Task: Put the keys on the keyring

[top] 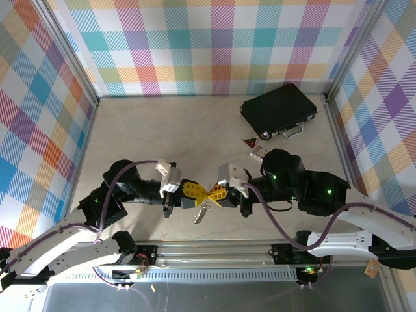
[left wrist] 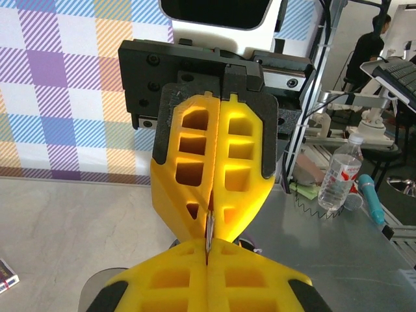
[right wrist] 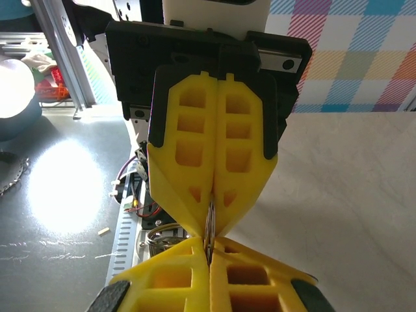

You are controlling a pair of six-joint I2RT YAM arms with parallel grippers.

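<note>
My two grippers meet tip to tip above the near middle of the table. The left gripper (top: 205, 194) and the right gripper (top: 212, 193) are both shut, their yellow fingers pinching the same thin metal keyring from opposite sides. In the left wrist view the keyring (left wrist: 209, 232) shows edge-on between my own left gripper (left wrist: 208, 252) below and the right gripper (left wrist: 210, 218) above. The right wrist view has the keyring (right wrist: 209, 227) as two wire coils between the right gripper (right wrist: 209, 252) and the left gripper (right wrist: 210, 214). A silver key (top: 202, 212) hangs just below the meeting point.
A black case (top: 279, 112) lies at the back right, with a small patterned card (top: 258, 151) and a red triangular piece (top: 249, 142) in front of it. Checked walls enclose the table on three sides. The arms' metal rail (top: 214, 250) runs along the near edge.
</note>
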